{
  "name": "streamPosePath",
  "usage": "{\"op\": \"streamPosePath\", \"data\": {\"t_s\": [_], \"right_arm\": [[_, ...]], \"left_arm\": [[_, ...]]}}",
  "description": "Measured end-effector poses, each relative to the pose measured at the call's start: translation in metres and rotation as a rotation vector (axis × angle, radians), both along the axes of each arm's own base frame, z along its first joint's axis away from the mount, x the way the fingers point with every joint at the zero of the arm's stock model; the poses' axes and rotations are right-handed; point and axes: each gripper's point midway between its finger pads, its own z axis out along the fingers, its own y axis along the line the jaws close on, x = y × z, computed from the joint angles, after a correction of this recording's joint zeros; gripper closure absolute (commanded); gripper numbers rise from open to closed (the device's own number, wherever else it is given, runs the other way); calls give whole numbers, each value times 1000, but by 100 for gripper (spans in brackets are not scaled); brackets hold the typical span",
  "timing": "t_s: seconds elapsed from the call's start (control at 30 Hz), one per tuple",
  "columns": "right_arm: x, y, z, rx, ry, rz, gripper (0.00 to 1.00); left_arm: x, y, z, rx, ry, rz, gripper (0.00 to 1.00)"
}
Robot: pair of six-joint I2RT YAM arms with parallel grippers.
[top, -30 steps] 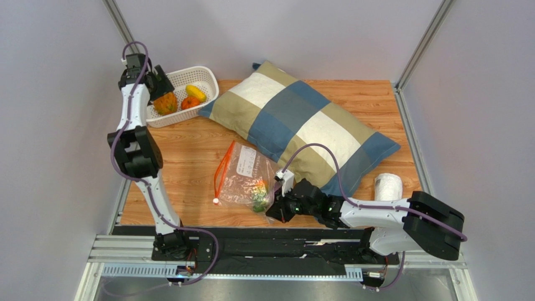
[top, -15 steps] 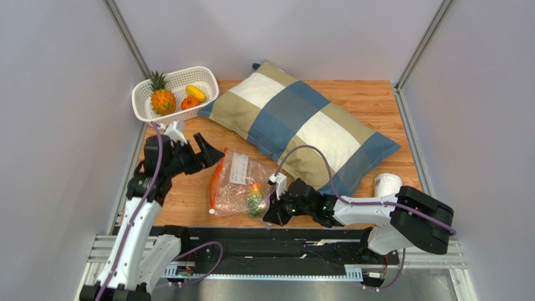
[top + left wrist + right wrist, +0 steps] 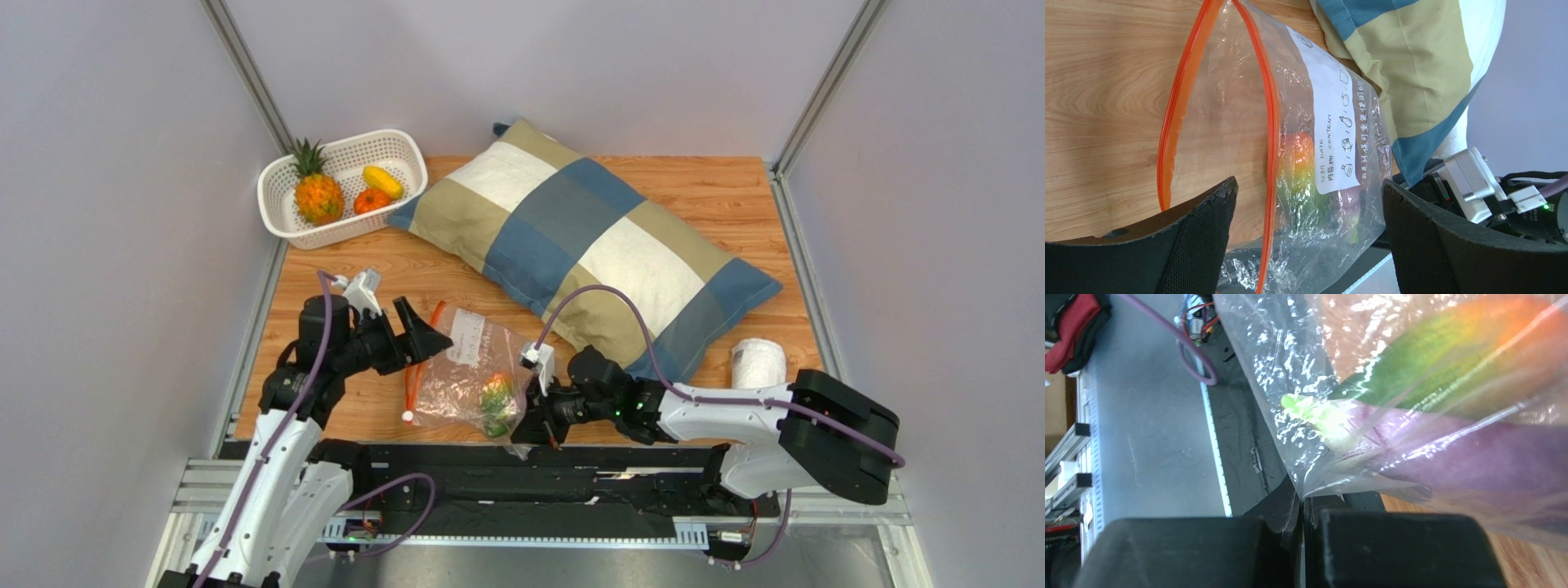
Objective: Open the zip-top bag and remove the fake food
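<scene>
The zip-top bag lies on the wooden table near the front edge. Its orange-red zip mouth is open and its white slider sits at the near end. A green-orange mango and a purple eggplant are inside the bag. My left gripper is open and empty at the bag's mouth, with the bag below and beyond its fingers. My right gripper is shut on the bag's bottom corner. The pineapple, an orange-red round piece and a yellow piece lie in the basket.
The white perforated basket stands at the back left. A large striped pillow fills the middle and right of the table, just behind the bag. A white roll stands at the right, by the pillow's corner.
My left arm left the pineapple in the basket and came over to the bag's mouth with its gripper open. The bag shifted slightly left. My right gripper kept its hold.
</scene>
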Motion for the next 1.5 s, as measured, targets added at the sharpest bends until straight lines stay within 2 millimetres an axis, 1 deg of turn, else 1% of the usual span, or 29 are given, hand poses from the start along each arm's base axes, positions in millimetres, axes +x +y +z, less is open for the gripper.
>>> {"op": "streamPosePath", "data": {"t_s": [0.1, 0.13, 0.27, 0.3, 0.37, 0.4, 0.47, 0.5, 0.53, 0.57, 0.6, 0.63, 0.67, 0.73, 0.8, 0.83, 0.87, 0.9, 0.93, 0.97, 1.03, 1.1, 1.17, 1.23, 1.27, 1.33, 1.37, 1.47, 1.5], "right_arm": [[-2, 0, 4, 17, -2, 22, 98], [-3, 0, 5, 20, -2, 30, 98], [-7, 0, 5, 25, 4, 50, 98], [-7, 0, 6, 27, 5, 53, 97], [-7, 0, 6, 29, 4, 55, 96], [-7, 0, 6, 29, 4, 54, 94], [-7, 0, 5, 24, 5, 49, 82], [-5, -1, 4, 19, 2, 38, 75], [-4, -2, 3, 10, 3, 26, 51], [-3, -3, 1, -2, 13, 10, 42], [-1, -6, 0, -21, 25, -17, 38], [1, -8, 0, -37, 40, -41, 26], [2, -10, 1, -61, 63, -70, 20], [4, -12, 9, -97, 110, -119, 13], [8, -12, 26, -117, 144, -174, 11], [11, -13, 43, -131, 165, -218, 9], [12, -12, 51, -128, 168, -235, 8], [16, -15, 63, -142, 182, -281, 6], [21, -16, 78, -143, 192, -328, 1], [29, -18, 99, -137, 195, -401, 1], [44, -20, 133, -98, 194, -512, 0], [61, -23, 169, -44, 183, -621, 0], [77, -24, 198, -8, 176, -719, 0], [91, -23, 217, 0, 165, -793, 0], [98, -19, 224, 0, 156, -817, 0], [110, -8, 226, -32, 142, -849, 2], [115, -2, 222, -56, 136, -859, 2], [128, 9, 191, -188, 113, -874, 9], [131, 10, 181, -227, 103, -876, 13]], "left_arm": [[3, -1, -2, -3, 6, 2, 11], [6, -2, -1, -8, 0, 1, 16], [20, -10, -4, -36, 6, -23, 21], [25, -12, -7, -43, 21, -33, 26], [32, -17, -16, -52, 55, -51, 39], [35, -18, -24, -53, 84, -57, 64], [35, -19, -31, -58, 110, -57, 86], [34, -19, -33, -58, 112, -57, 97], [34, -19, -33, -57, 105, -59, 100], [33, -19, -29, -57, 86, -63, 100], [33, -19, -25, -59, 65, -64, 100], [32, -19, -18, -62, 34, -70, 100], [31, -20, -11, -68, 2, -82, 100], [26, -23, 5, -82, -66, -111, 100], [19, -27, 20, -97, -128, -149, 100], [14, -31, 29, -102, -165, -180, 100], [12, -33, 33, -104, -180, -194, 100], [7, -36, 39, -107, -203, -216, 100], [3, -41, 45, -109, -224, -241, 100], [-4, -48, 51, -112, -246, -276, 100], [-13, -58, 58, -110, -268, -330, 100], [-22, -69, 63, -104, -285, -375, 100], [-29, -78, 64, -89, -296, -404, 100], [-34, -87, 63, -73, -303, -429, 100], [-36, -90, 62, -60, -306, -436, 100], [-39, -94, 61, -42, -312, -446, 100], [-40, -96, 59, -33, -314, -448, 100], [-41, -100, 54, -7, -313, -447, 100], [-41, -100, 53, -2, -312, -446, 100]]}}
